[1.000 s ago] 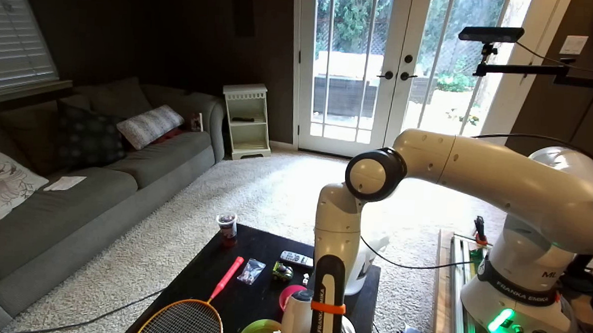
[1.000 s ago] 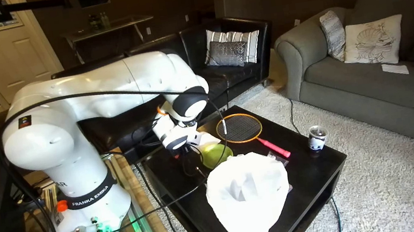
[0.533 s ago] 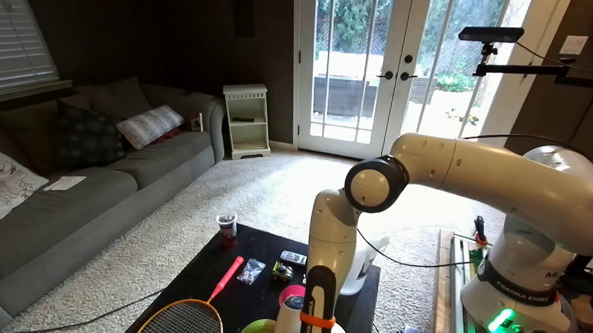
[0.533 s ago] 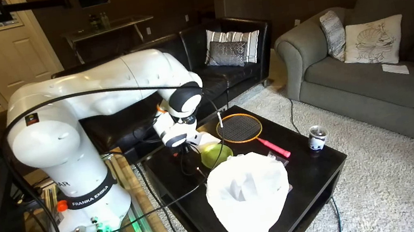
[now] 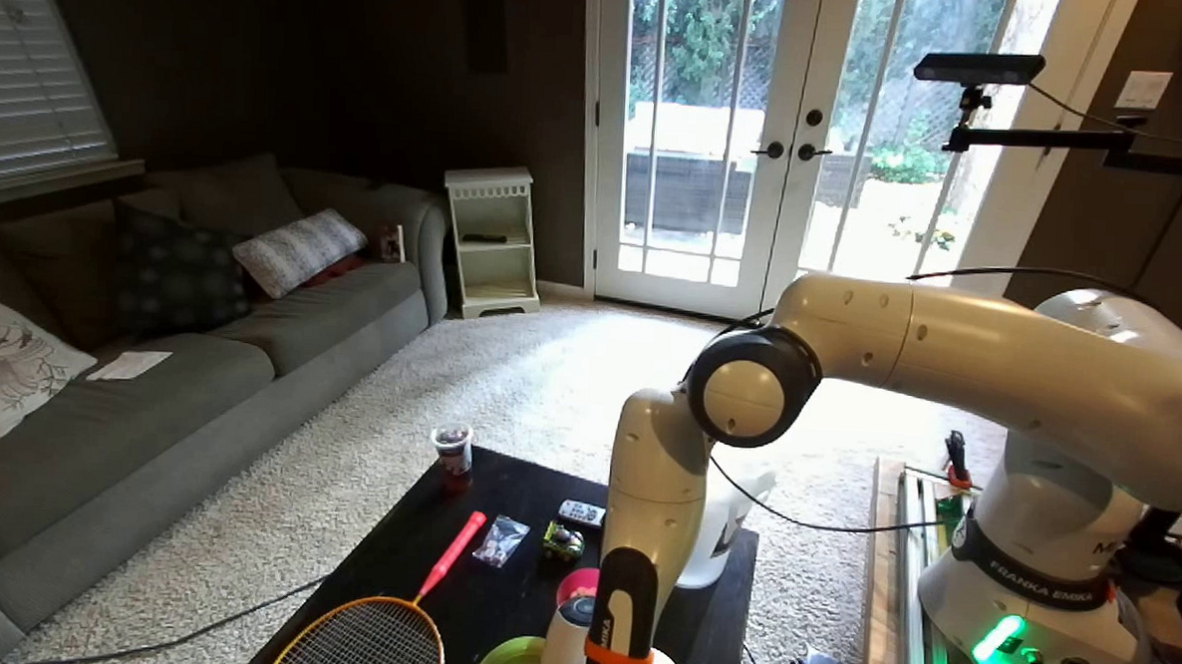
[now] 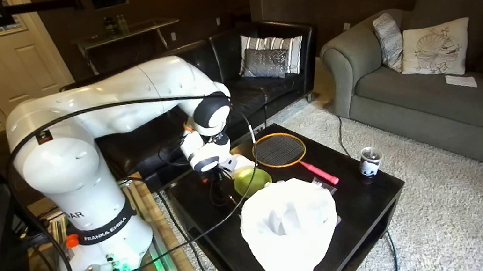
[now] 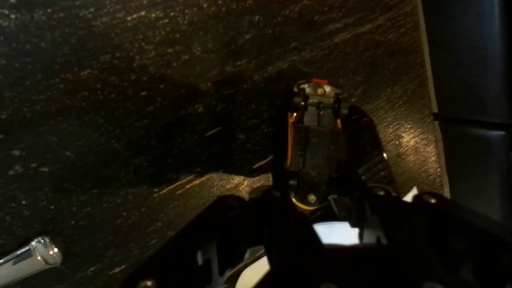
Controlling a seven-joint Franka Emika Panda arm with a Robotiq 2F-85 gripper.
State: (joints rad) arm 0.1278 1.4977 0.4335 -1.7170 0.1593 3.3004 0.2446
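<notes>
Wrist view: toy car [image 7: 316, 148] set lengthwise between the fingers [image 7: 370, 152] of the hand [image 7: 322, 138]. The dark chassis, with its wheels, faces the camera. The far end, marked by a small red patch, projects beyond the visible fingertip; the yellow-edged near end lies toward the palm. Orange bodywork shows along the flank.

Lettering: "FRANKA EMIKA" is legible on the dark collar [image 6: 109, 227] at the base of the robot arm [image 6: 130, 82] in both exterior views; in an exterior view the letters "AR" appear just above it. Print on the drink cup [image 6: 369, 163] is too small to read.

Hand: partly closed, holding the toy car. One ribbed finger appears to lie against the car's side; its partner is lost in shadow. In an exterior view the hand is low over the dark worktop [image 6: 360, 208], just beside the green bowl [image 6: 245, 187], on the side nearer the robot's base. Whether the toy car touches the worktop cannot be told.

Surroundings: the badminton racket [image 6: 279, 150] lies flat past the green bowl; the white-lined bin [image 6: 290, 242] stands upright near that bowl.
</notes>
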